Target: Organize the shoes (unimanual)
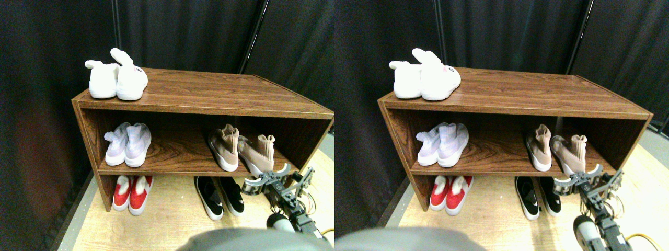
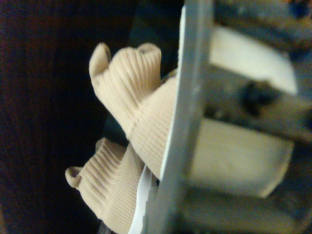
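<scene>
Right gripper point(image 1: 265, 179) at the toe of a tilted tan knit sneaker point(image 1: 257, 151) on the middle shelf point(image 1: 172, 157), jaws spread wide, second tan sneaker point(image 1: 225, 146) just beside

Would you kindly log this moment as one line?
gripper: at toe of right tan sneaker | tan pair: middle shelf, splayed | black slip-ons: floor

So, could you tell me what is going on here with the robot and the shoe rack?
The robot's right gripper is at the front edge of the wooden rack's middle shelf, right at the toe of the right-hand tan sneaker, which sits angled beside its straighter partner. Whether it grips that toe is unclear. The black slip-ons stand on the floor under the shelf, next to a red pair. Lavender sneakers and white bunny slippers sit untouched.
</scene>
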### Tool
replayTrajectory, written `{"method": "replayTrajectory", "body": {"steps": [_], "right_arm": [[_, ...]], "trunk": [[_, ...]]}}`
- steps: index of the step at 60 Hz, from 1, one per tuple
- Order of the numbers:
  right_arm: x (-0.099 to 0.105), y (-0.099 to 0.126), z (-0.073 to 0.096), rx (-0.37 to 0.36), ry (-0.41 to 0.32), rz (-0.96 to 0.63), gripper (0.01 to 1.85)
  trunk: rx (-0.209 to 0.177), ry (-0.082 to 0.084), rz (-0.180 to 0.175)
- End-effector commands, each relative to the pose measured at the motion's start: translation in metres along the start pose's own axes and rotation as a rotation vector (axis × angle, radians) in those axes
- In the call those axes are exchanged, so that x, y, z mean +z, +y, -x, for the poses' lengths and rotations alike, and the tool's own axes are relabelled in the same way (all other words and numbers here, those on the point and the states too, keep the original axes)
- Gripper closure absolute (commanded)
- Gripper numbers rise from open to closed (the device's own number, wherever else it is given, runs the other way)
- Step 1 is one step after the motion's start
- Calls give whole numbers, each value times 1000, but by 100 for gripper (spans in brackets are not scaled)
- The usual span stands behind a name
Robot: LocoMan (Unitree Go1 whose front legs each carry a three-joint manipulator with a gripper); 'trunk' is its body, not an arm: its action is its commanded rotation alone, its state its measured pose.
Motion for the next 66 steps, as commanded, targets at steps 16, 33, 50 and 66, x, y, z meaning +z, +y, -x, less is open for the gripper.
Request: {"method": "replayTrajectory", "body": {"steps": [16,33,50,66], "right_arm": [[0,-14,-20,-30,-35,9,3],[11,-5,12,73,-22,24,11],[20,13,57,191,38,81,7],[38,15,81,224,22,32,23]], "trunk": [[21,24,10],[17,25,3],[-4,19,-8],[-11,16,-11]]}}
